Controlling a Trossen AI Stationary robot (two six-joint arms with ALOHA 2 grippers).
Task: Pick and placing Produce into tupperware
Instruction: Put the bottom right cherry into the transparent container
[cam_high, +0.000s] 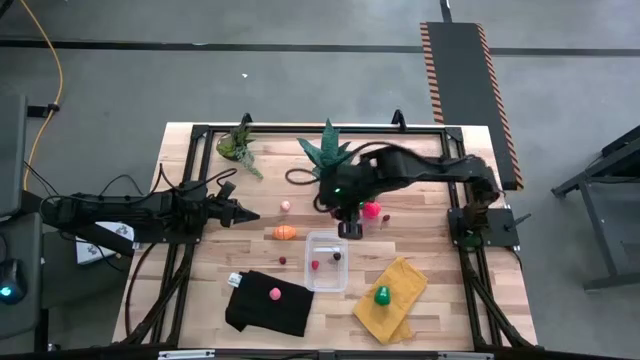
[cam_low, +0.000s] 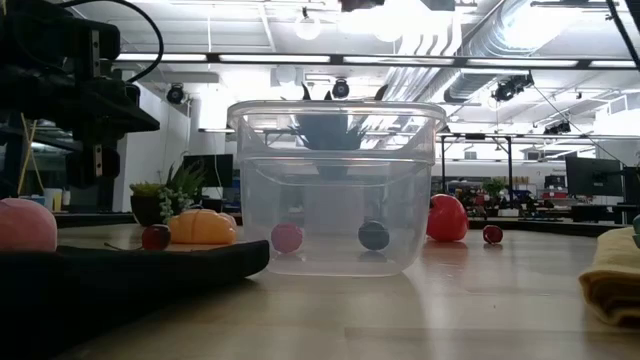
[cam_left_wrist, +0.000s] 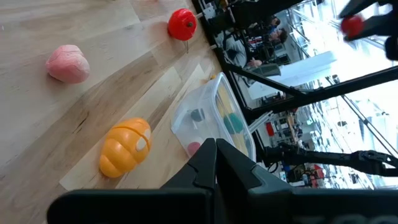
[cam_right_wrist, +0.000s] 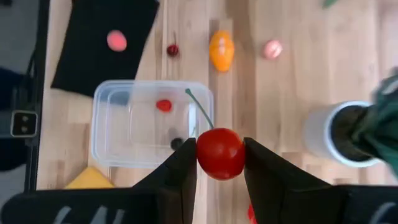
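The right gripper (cam_right_wrist: 219, 163) pinches a red cherry (cam_right_wrist: 219, 153) between its two fingers, green stem sticking up, and hangs above the far edge of the clear container (cam_high: 327, 260). In the high view the gripper and arm hide that cherry completely; only the wrist views show it. Inside the container lie a small red piece (cam_right_wrist: 163, 105) and a small dark piece (cam_right_wrist: 176, 143); through the see-through wall in the low view they read as a pinkish blob and a bluish blob, too blurred to name.

The left gripper (cam_high: 243, 215) waits over the left side of the counter (cam_high: 440, 320), fingers pressed together, pointing toward the middle; its own view is partly blocked by the dark fingers.

On the bare wood near the container lie an orange piece (cam_high: 285, 233), a pale pink piece (cam_high: 286, 206) and a tiny dark red cherry (cam_high: 282, 260). A red-pink fruit (cam_high: 373, 210) is half covered by the right arm. A pink piece (cam_high: 275, 293) sits on a black cloth (cam_high: 262, 312), a green piece (cam_high: 382, 295) on a yellow cloth (cam_high: 400, 285), whose edge is cut off in the low view. Two potted plants (cam_high: 237, 146) stand at the far side, one of them partly under the right arm.
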